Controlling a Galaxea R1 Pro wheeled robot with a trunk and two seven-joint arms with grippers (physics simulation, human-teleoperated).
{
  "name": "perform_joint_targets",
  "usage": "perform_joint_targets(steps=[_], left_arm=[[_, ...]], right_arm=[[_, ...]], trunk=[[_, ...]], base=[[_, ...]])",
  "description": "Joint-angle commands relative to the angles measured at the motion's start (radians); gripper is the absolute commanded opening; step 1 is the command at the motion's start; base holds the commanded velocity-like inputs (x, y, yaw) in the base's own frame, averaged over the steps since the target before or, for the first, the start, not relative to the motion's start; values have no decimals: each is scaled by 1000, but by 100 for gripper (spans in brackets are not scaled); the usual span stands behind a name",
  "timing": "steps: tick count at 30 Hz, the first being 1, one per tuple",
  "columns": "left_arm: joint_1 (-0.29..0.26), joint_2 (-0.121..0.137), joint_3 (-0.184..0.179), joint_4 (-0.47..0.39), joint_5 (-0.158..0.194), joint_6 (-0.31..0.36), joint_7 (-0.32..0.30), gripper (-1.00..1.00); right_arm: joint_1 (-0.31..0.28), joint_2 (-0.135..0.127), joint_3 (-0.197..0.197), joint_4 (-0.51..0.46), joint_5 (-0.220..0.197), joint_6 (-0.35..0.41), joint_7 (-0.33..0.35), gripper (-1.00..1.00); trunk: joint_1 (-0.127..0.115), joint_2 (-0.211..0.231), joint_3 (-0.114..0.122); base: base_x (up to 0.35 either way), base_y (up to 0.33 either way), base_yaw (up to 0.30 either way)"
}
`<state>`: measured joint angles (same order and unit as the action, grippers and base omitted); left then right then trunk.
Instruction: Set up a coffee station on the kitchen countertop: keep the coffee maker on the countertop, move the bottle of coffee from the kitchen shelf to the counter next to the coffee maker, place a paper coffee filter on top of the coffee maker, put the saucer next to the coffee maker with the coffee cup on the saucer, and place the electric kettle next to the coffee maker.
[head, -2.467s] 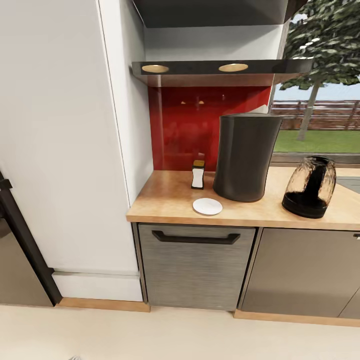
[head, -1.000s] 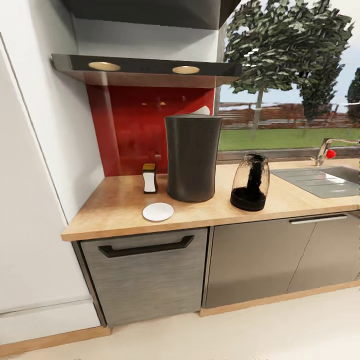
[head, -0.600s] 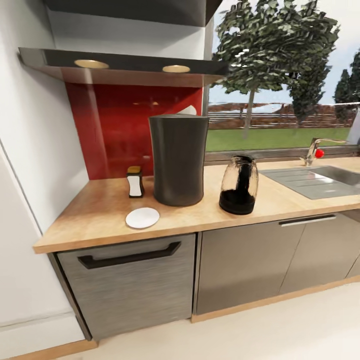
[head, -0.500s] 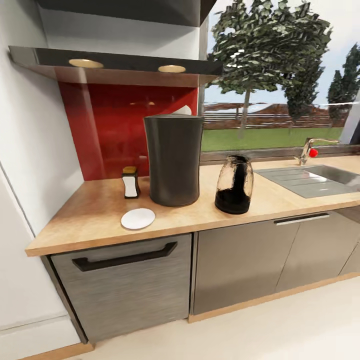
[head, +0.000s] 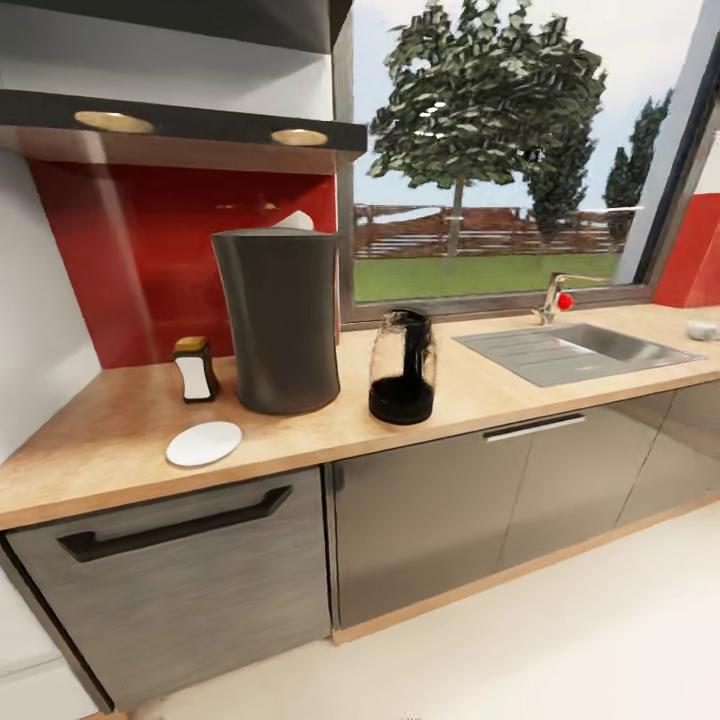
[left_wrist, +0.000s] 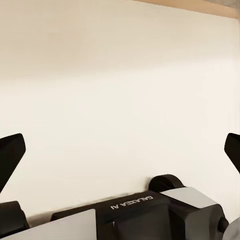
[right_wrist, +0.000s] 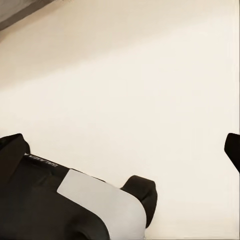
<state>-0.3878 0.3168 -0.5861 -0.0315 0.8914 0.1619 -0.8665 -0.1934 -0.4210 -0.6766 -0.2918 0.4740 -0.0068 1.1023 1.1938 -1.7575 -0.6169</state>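
Here both grippers gape wide over pale floor; possibly a filter tops the coffee maker.

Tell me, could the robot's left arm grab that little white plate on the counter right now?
Probably not yet. The saucer lies unobstructed near the countertop front edge, but the left gripper is open and facing bare floor, low beside the robot, so the arm would need raising first.

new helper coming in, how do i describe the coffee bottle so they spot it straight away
Find the red wall panel behind the wooden countertop. In front of it stands a tall dark-grey coffee maker, and just beside that, on the side away from the sink, is the bottle of coffee. It is the small one with a white label and golden cap.
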Motion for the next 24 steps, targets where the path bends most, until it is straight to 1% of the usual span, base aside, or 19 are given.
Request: perform_joint_targets(steps=[1,13,17,24], left_arm=[[0,1,-6,-1,11,10,-3,100],[0,1,-5,-1,11,10,-3,100],[0,1,-5,-1,11,10,-3,100],[0,1,-4,-1,11,10,-3,100]], right_arm=[[-1,1,-9,0,9,-1,4,100],[-1,1,-9,0,9,-1,3,100],[-1,1,-9,0,9,-1,2,100],[0,0,-9,3,9,0,-1,100]], trunk=[[0,-1,-1],[0,-1,-1],[0,-1,-1],[0,-1,-1]], base=[[0,-306,-241],[2,-312,-249],[100,-325,-78],[151,-324,-9]])
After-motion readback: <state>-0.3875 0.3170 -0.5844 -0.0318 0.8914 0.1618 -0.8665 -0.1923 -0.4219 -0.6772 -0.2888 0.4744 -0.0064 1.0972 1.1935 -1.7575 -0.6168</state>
